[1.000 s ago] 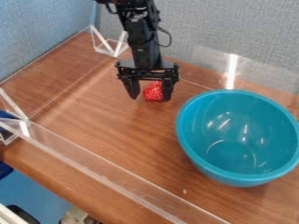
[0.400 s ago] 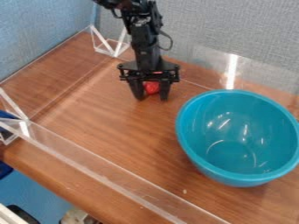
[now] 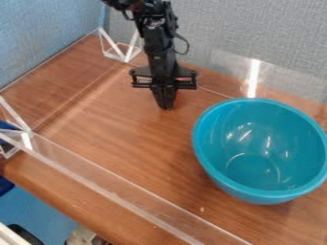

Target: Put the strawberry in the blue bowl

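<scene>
My gripper (image 3: 165, 99) points straight down onto the wooden tabletop at the back centre, its black fingers shut into a narrow wedge at the spot where the strawberry lay. The strawberry is hidden between the fingers; no red shows. The blue bowl (image 3: 212, 144), big, glossy, teal and empty, stands on the table to the right of the gripper and nearer the camera, about a hand's width from it.
A low clear acrylic fence (image 3: 102, 184) runs along the table's front and left edges, with another clear panel (image 3: 255, 72) at the back right. White brackets (image 3: 115, 46) hold the corners. A grey-blue wall stands behind the arm.
The gripper's fingers were spread around the red strawberry and have closed together over it. The hand sank slightly toward the table. The bowl has not moved.
</scene>
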### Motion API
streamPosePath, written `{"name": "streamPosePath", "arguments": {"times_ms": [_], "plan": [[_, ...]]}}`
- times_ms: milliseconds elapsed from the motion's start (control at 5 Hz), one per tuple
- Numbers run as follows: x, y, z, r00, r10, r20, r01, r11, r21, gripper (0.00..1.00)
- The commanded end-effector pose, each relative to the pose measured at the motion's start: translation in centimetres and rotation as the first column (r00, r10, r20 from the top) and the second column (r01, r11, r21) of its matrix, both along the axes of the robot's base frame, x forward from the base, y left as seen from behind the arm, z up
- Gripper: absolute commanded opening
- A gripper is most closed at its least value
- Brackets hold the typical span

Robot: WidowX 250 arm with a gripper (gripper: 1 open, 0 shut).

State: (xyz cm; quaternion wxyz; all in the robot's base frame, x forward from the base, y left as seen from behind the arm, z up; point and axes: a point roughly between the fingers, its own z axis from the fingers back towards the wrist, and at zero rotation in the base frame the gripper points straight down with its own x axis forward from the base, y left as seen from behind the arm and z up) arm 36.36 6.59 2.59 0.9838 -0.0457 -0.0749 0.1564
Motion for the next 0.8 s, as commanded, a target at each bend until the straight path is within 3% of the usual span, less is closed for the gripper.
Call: {"name": "streamPosePath", "arguments": {"times_ms": [0,200,400,600], "plan": [[0.2,0.0,3.9,0.996,-0.005,0.091,0.004,1.000,0.007,0.00],[-0.1,-0.3,5.5,0.992,-0.018,0.121,0.018,1.000,0.000,0.00],[-0.6,-0.6,8.6,0.984,-0.030,0.176,0.033,0.999,-0.016,0.00],[-1.4,-0.6,12.9,0.967,-0.036,0.251,0.046,0.998,-0.034,0.00]]}}
